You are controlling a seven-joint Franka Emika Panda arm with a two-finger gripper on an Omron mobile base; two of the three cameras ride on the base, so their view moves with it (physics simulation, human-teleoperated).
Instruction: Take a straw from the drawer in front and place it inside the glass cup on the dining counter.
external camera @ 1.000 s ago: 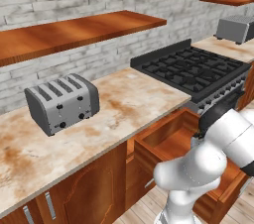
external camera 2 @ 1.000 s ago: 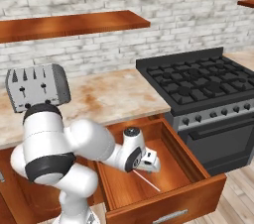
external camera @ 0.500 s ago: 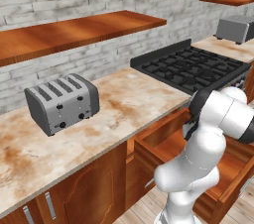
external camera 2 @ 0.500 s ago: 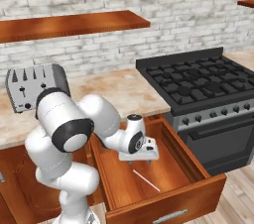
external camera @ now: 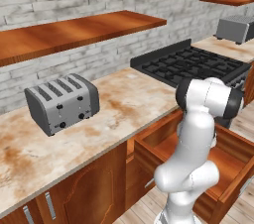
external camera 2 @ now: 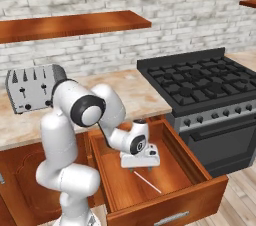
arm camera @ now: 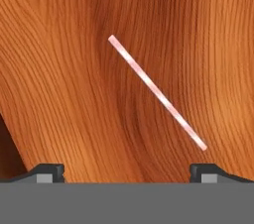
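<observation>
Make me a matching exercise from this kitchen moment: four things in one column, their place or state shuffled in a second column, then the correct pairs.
Things:
1. straw
2. drawer
3. toaster
4. gripper

Places or states:
A. stands on the marble worktop
B. pulled out, open
C. lies flat on the drawer floor
D. jaws open, poised above the straw

Pairs: 1-C, 2-B, 3-A, 4-D
</observation>
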